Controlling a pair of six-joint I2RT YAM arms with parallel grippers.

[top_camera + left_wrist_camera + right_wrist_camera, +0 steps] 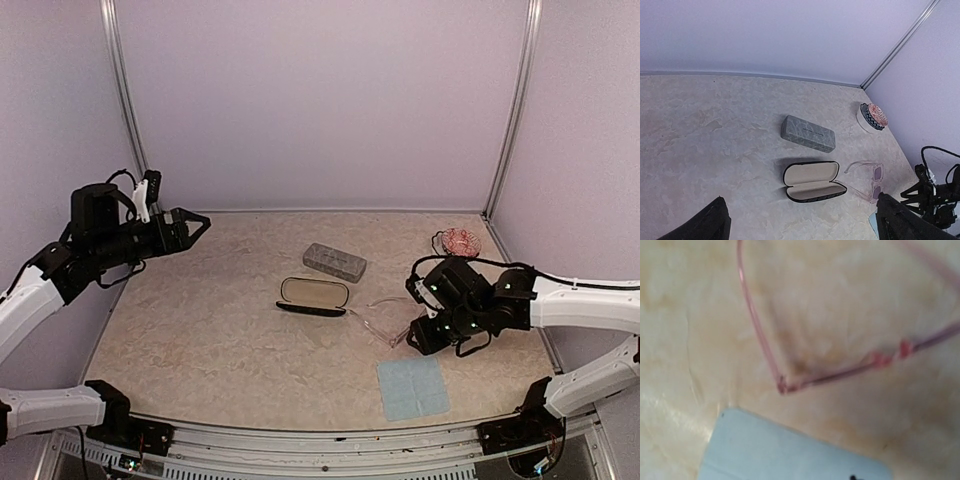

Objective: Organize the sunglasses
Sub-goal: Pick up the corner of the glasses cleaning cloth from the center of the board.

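The clear pale-pink sunglasses (375, 325) lie on the table with arms unfolded, just right of the open black oval case (313, 297). The left wrist view shows the sunglasses (871, 180) with their lenses toward the right arm. My right gripper (418, 338) is low over the lens end of the pair. Its own camera shows the pink frame (785, 386) close up and part of a pale blue cloth, but no fingers, so the jaws' state is hidden. My left gripper (195, 228) hangs high at the far left, open and empty, with fingers (710, 225) spread wide.
A closed grey rectangular case (334, 261) lies behind the black case. A pale blue cloth (413, 387) is spread near the front edge, under the right wrist. A round pink patterned object (461, 241) sits in the back right corner. Walls enclose three sides.
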